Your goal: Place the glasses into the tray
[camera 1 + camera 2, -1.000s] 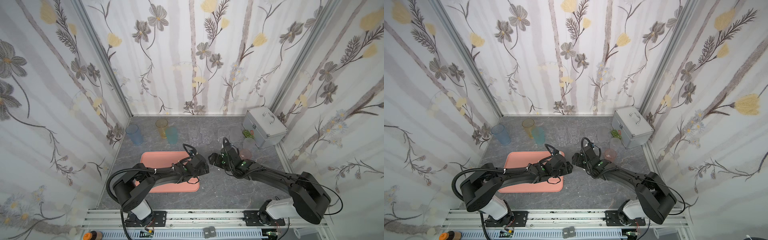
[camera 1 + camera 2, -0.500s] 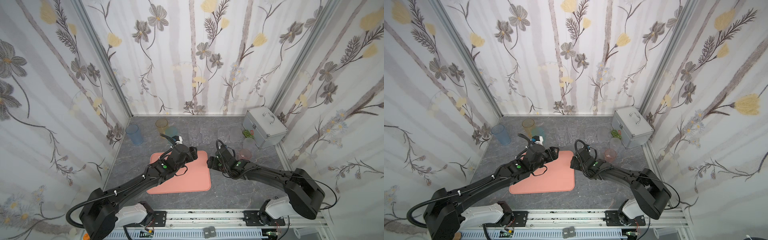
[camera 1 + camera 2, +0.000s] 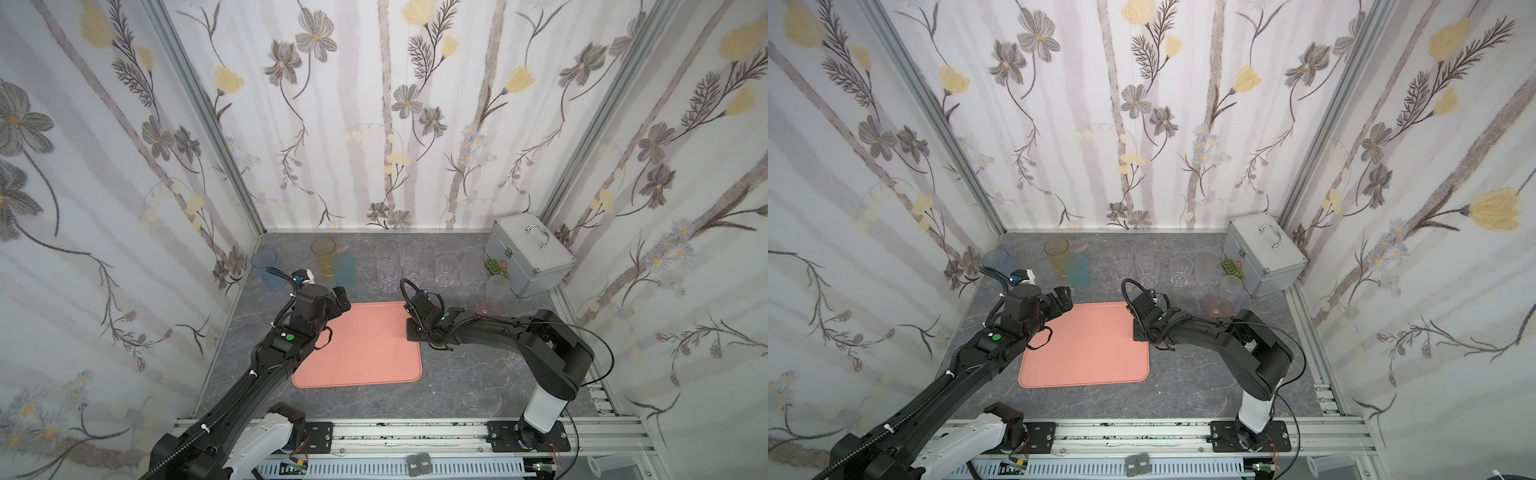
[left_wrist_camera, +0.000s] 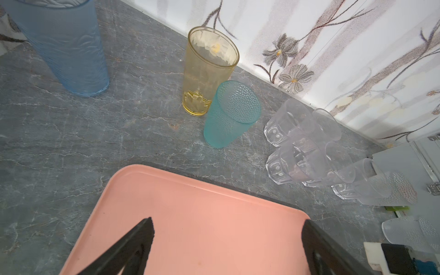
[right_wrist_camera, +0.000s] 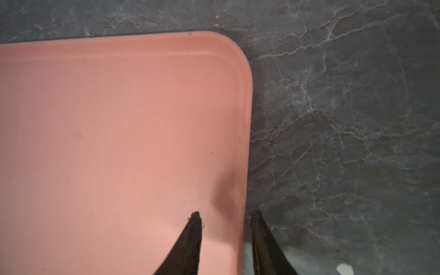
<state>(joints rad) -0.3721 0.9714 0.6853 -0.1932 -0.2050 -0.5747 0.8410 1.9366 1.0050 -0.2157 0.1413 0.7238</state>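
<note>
None of the see-through clear and tinted drinking tumblers (image 3: pixel 385 266) is in the flat salmon-pink rectangular tray (image 3: pixel 361 357) yet. They stand along the back wall on the grey marbled tabletop (image 3: pixel 465 390), with the bare tray just in front of them. My right gripper (image 5: pixel 225 212) has its fingers drawn narrow astride the tray's right rim, one inside and one outside, I judge to square it up. My left gripper (image 4: pixel 227 220) hangs spread wide over the tray's far-left corner, empty, near the dimpled teal tumbler (image 4: pixel 231 114).
</note>
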